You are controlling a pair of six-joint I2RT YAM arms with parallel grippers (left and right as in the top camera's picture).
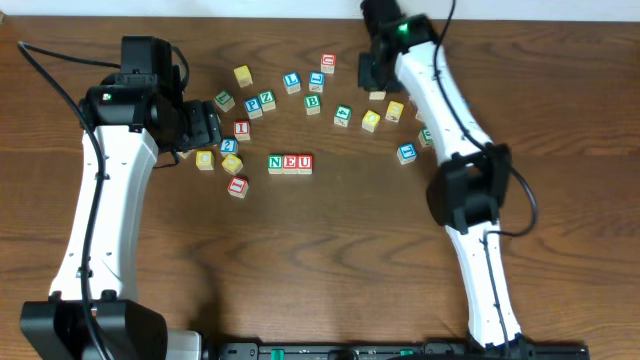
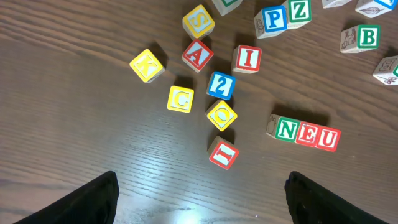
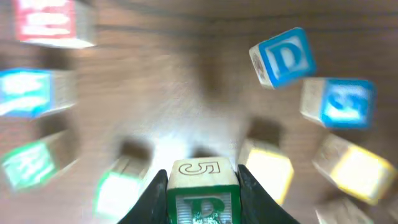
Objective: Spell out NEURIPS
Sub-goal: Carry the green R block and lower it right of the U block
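Step in hand: by the task, the R cube (image 3: pixel 202 208) is to be carried to the row and set down just right of the U.
Right hand: the right hand (image 3: pixel 202 186) is clamped on the R cube, one finger on each side face, and the green R is turned toward the wrist camera. The cube is clear of the table.
Left hand: the left hand (image 2: pixel 200 186) hangs over the left cluster with its fingers wide apart, and nothing is held.
Row: N (image 1: pixel 276 162), E (image 1: pixel 290 162) and U (image 1: pixel 304 162) lie touching in a line near the middle, well apart from the right hand at the far edge.
Doing it well: the cube is best lifted above the loose cubes on the way. It should be lowered with the R upward and reading like the row. The grip is best turned across the row, so that no finger is wedged against the U. The cube should be released only once it is seated flat.
Left to fetch: the red I cube (image 2: pixel 249 59), blue P cube (image 2: pixel 273 18) and yellow S cube (image 2: pixel 199 20) lie in the left cluster.
Surface: the table (image 1: pixel 330 260) is dark wood grain, flat, with a faint sheen, so cubes are judged to slide easily if nudged.
Room: bare table is seen right of the U, seemingly enough for the remaining letters. A white strip beyond the table's far edge is shown.
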